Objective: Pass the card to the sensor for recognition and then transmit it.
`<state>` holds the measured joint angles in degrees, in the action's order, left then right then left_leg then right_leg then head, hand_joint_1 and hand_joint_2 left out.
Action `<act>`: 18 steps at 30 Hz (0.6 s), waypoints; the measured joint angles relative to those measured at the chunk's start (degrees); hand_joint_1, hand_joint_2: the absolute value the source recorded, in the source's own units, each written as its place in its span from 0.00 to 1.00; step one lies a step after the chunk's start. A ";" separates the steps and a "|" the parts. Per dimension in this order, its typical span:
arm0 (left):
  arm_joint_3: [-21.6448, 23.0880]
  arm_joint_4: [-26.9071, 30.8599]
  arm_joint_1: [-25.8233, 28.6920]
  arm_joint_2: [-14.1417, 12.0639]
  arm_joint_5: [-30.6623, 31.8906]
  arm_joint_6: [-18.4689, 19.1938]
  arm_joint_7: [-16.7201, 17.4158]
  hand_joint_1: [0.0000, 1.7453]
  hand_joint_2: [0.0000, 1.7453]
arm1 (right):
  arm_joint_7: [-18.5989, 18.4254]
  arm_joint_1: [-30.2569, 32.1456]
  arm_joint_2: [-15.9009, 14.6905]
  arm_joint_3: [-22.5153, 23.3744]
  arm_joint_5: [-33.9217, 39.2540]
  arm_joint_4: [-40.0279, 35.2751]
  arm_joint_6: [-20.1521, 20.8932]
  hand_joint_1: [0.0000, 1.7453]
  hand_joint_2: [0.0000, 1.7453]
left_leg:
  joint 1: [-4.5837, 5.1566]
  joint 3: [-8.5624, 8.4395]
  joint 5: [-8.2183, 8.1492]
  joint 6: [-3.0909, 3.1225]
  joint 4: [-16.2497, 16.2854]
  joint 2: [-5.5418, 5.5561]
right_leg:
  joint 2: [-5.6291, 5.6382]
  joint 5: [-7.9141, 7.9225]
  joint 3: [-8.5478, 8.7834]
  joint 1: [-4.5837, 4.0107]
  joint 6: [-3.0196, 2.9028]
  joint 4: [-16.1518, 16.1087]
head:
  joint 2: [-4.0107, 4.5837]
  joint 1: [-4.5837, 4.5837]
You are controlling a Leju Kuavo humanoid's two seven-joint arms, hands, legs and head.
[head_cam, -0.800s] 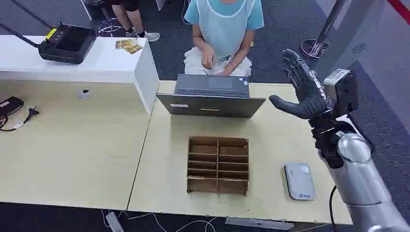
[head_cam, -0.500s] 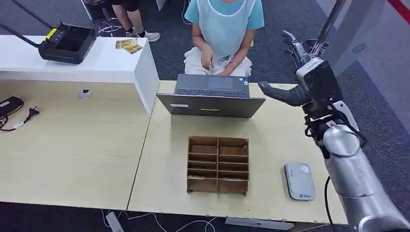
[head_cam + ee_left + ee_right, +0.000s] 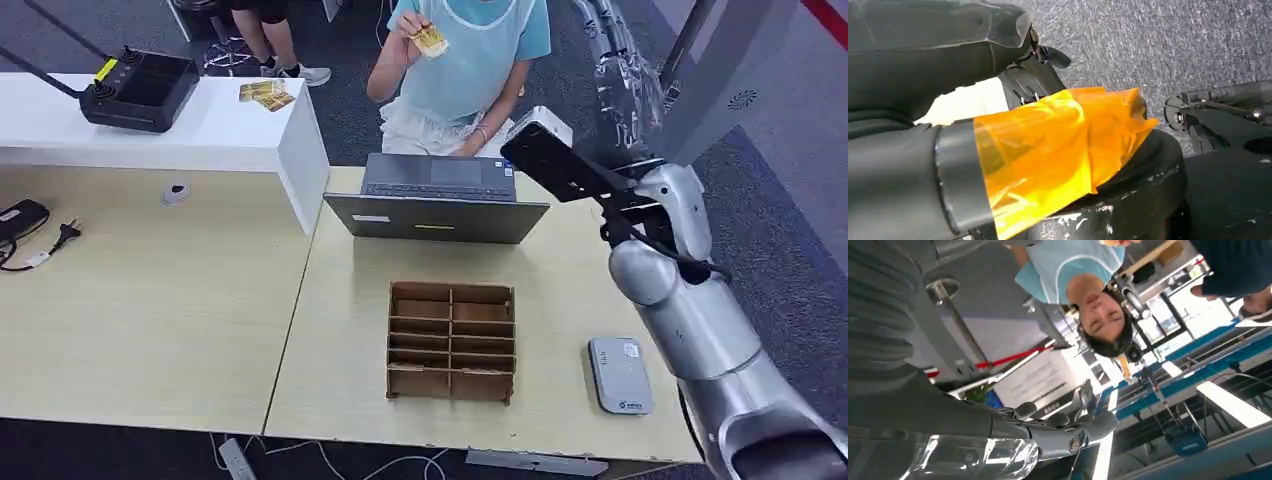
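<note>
1. The small yellow card (image 3: 430,40) is in the seated person's raised hand (image 3: 408,28), beyond the table (image 3: 340,330).
2. The right hand (image 3: 1063,432) is lifted with fingers apart, holding nothing.
3. Step in hand, I judge: receiving the card; next, close on it, then go to the grey flat sensor (image 3: 619,374).
4. The state of the left hand I cannot tell.

cards: 1 held up (image 3: 431,40) | laptop: 1 (image 3: 437,200) | sensor: 1 (image 3: 619,374) | sorter: 1 (image 3: 451,341)

Matt pale wood table (image 3: 560,300), brown cardboard organizer (image 3: 450,340), glossy silver metal right arm (image 3: 700,330), seemingly smooth plastic sensor (image 3: 619,375).
</note>
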<state>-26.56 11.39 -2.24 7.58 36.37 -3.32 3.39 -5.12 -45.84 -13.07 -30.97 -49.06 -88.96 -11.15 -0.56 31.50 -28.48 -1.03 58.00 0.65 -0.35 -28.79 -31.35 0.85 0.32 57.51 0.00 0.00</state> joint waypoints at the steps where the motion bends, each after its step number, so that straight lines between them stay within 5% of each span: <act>1: 0.02 0.00 -0.01 0.00 0.46 0.11 0.02 0.00 0.00 | -0.59 -0.44 0.13 -0.22 -2.65 0.50 -0.37 0.00 1.00 | 0.00 0.00 0.00 0.00 0.00 0.00 | 0.00 0.00 0.00 0.00 0.00 0.00 | 0.00 -0.02; 6: 0.02 0.00 -0.22 0.00 2.51 0.63 0.26 0.00 0.00 | -2.60 -5.32 0.66 -1.70 -16.00 6.56 0.64 0.00 1.00 | 0.00 0.00 0.01 0.00 0.01 0.00 | 0.00 0.01 0.00 0.00 -0.01 0.00 | 0.00 0.00; 18: 0.02 0.00 -0.66 -0.02 5.38 1.66 0.77 0.00 0.00 | -3.87 -18.53 3.89 -4.92 -24.28 29.14 6.21 0.00 1.00 | 0.00 -0.01 0.05 -0.01 0.02 0.00 | 0.00 0.02 -0.01 0.00 -0.02 0.04 | 0.00 -0.02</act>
<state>-26.53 11.39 -2.90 7.56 41.75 -1.66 4.15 -8.98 -64.37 -9.18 -35.89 -73.33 -59.82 -4.94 -0.56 31.49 -28.43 -1.04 58.03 0.66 -0.35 -28.77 -31.35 0.85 0.30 57.55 0.00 -0.02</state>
